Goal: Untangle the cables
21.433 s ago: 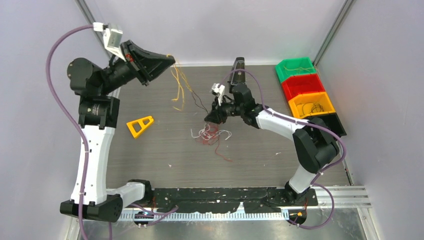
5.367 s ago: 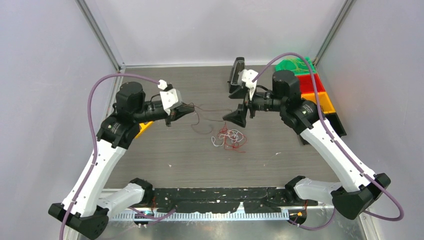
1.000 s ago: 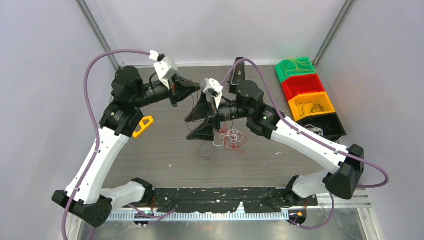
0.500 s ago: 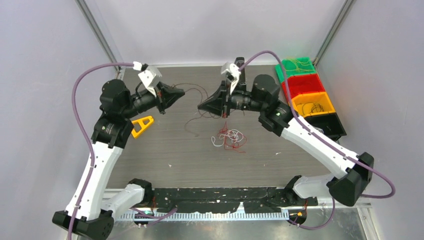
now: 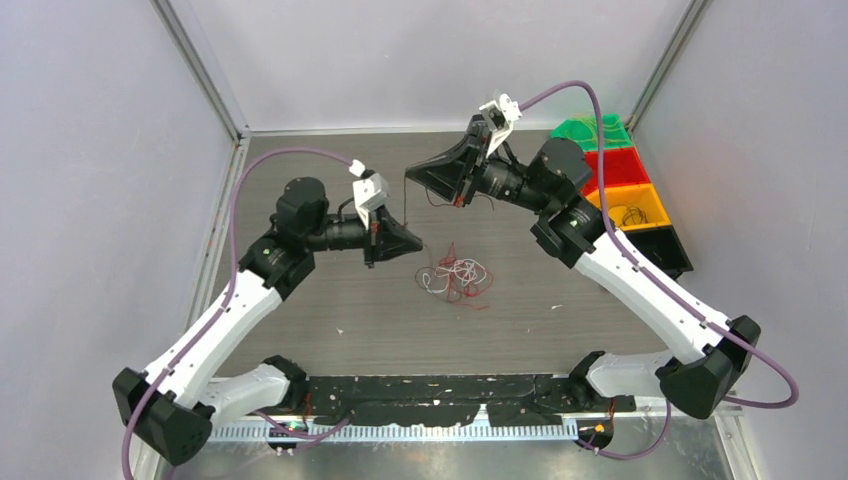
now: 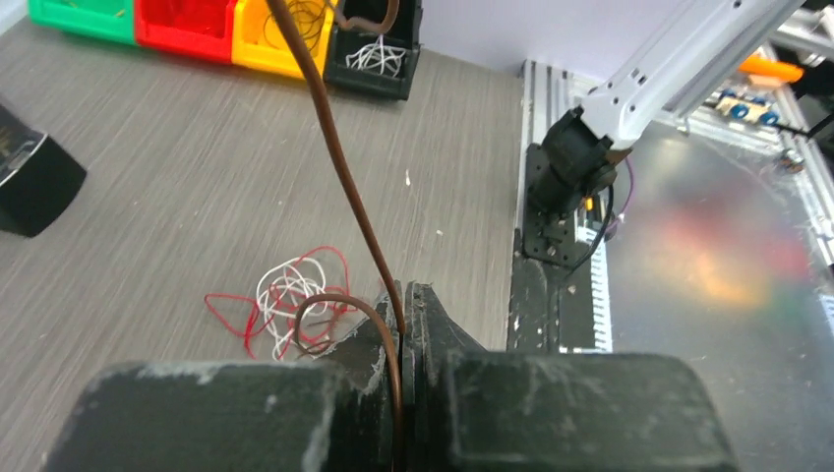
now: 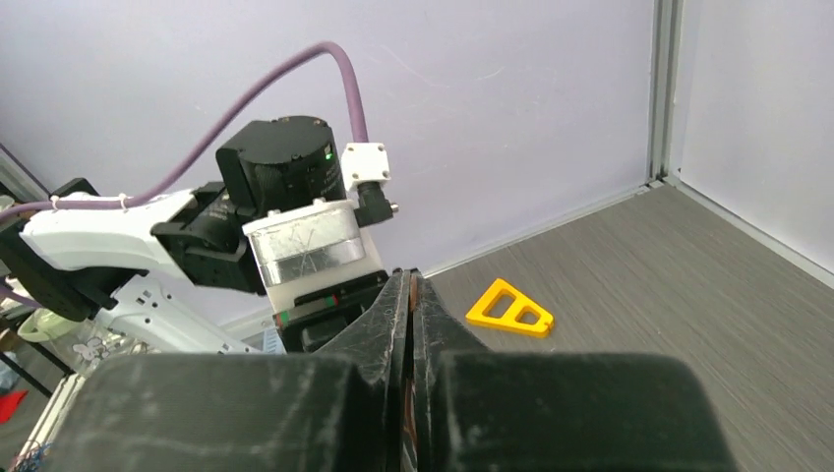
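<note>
A dark brown cable runs taut between my two grippers above the table. My left gripper is shut on its lower end; the left wrist view shows the brown cable pinched between the jaws of the left gripper and rising away. The right gripper is shut on the upper end, and a sliver of brown shows between the closed jaws of the right gripper. A loose tangle of red and white cables lies on the table just right of the left gripper, the same tangle appearing in the left wrist view.
Green, red, orange and black bins line the right edge, some holding wires. A yellow triangular piece lies on the table at the left. A black block stands at the back.
The right gripper, open a second ago, has shut on the brown cable and lifted toward the back right. The left gripper has swung down to the middle, pulling the cable taut.
</note>
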Controlling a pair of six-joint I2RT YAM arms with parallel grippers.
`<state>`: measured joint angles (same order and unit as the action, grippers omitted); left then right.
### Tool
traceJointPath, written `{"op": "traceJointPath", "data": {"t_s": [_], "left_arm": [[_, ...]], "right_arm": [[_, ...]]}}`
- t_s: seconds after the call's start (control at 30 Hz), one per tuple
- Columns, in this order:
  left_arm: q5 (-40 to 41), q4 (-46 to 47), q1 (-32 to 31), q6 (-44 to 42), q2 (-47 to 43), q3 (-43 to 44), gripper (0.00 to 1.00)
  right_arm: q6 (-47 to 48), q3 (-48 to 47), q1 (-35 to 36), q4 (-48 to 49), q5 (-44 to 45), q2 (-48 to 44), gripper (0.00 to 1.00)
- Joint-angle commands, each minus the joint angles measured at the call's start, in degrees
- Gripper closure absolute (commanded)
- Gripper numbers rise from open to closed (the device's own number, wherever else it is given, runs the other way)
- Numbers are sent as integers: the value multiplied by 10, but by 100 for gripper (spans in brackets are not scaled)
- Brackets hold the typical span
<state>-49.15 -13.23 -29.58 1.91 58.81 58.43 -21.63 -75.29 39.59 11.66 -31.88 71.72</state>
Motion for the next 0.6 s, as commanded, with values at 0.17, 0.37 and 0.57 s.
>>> {"op": "traceJointPath", "data": {"t_s": [0.17,0.37,0.57], "left_arm": [[6,109,9,91,-15,19,100],[-14,104,12,100,-17,63,100],[-25,126,9,142,17,106,100]], "right_arm": [[137,17,-95,-135,-53,-82,94],[325,145,-111,-319,-125,-162,70],[380,113,-92,-340,-130,-97,23]]}}
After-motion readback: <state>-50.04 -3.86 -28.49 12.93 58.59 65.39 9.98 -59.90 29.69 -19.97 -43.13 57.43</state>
